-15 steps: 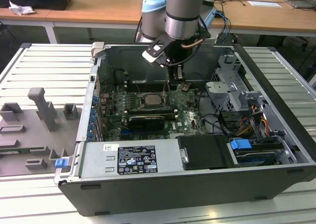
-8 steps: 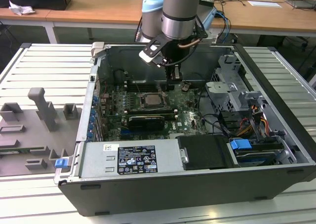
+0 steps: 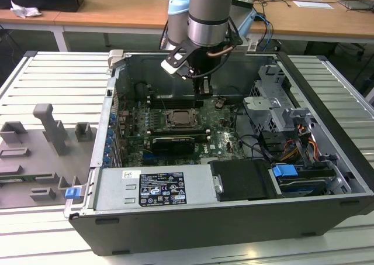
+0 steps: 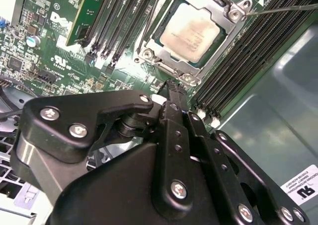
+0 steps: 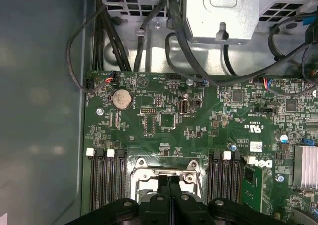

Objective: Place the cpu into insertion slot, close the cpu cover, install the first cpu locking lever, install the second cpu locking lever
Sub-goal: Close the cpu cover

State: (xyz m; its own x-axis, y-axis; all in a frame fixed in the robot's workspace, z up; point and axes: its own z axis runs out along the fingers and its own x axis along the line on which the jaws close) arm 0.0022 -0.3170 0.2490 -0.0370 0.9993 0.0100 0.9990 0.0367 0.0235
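Jaws: pressed together with nothing between them, tips poised low over the near rim of the insertion slot (image 5: 141, 165).
Cpu: the cpu (image 4: 191, 30) sits in the slot just beyond the tips, framed by the cpu cover (image 4: 169, 65), which appears to lie flat.
Lever: a thin locking lever (image 4: 283, 8) juts out past the chip's far corner and looks unlatched.
Risk: the tips could slip off the springy wire and gouge the memory slots (image 4: 112, 26) on either side. An unhooked lever could let the cover lift.
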